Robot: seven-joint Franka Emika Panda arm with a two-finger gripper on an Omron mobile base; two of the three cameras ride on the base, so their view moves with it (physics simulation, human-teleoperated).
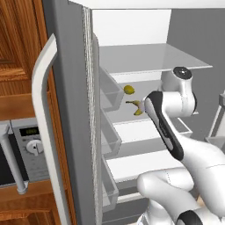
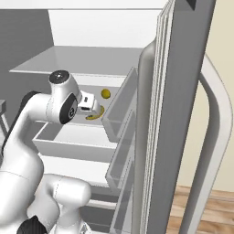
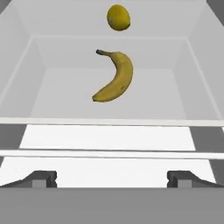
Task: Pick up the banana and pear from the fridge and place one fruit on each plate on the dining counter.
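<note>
The fridge (image 1: 74, 110) stands open, and the arm reaches in toward a pale shelf (image 3: 109, 87). The banana (image 3: 114, 79) lies on that shelf, curved, its stem pointing away from the claw (image 3: 112, 178). A small round yellow fruit (image 3: 118, 17) sits just behind the banana, apart from it. The claw is spread wide and holds nothing — its fingertips (image 3: 43, 178) are short of the banana, nearer the shelf's front edge.

Yellow banana (image 3: 117, 79), dark-tipped; plain yellow round fruit (image 3: 118, 18); white fridge (image 3: 109, 52) interior.
</note>
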